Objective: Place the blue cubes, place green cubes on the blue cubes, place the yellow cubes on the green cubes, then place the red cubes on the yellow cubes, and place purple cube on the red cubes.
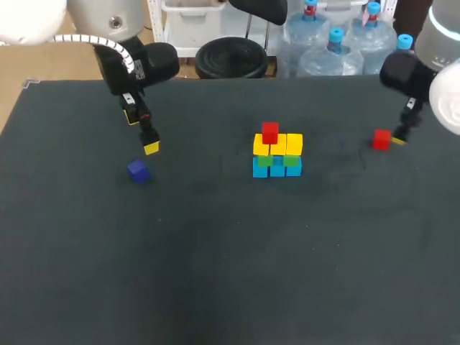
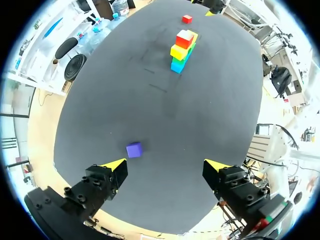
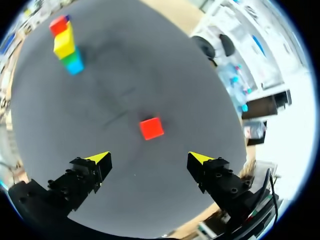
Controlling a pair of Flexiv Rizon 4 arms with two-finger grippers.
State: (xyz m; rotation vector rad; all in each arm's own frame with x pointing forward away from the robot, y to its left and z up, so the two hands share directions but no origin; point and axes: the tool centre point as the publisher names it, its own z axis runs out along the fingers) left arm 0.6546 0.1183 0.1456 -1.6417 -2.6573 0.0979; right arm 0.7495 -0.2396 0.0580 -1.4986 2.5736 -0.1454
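Bare dark counter (image 1: 215,287) takes up the whole lower half of the head view. Further up, at the left of the frame, the purple cube (image 1: 137,171) sits alone, well apart from the stack (image 1: 277,154) just right of centre. That stack has a bottom row of blue cubes (image 1: 277,170), with green cubes (image 1: 264,161) on them and yellow cubes (image 1: 295,144) above those. One red cube (image 1: 270,132) sits on top toward the stack's left side. A second red cube (image 1: 382,139) lies by itself at the right of the frame. The left arm (image 1: 136,65) comes in from the upper left and ends just up and right of the purple cube, where a yellow fingertip (image 1: 151,148) shows. Seen from the left wrist, the left jaws stand wide apart above the counter and grip nothing, with the purple cube ahead of them, nearer one finger. The right arm (image 1: 406,72) comes in from the upper right, its tip just beside the second red cube. Seen from the right wrist, the right jaws are likewise spread wide and empty, with that cube ahead of them, about midway between the fingers and touching neither.
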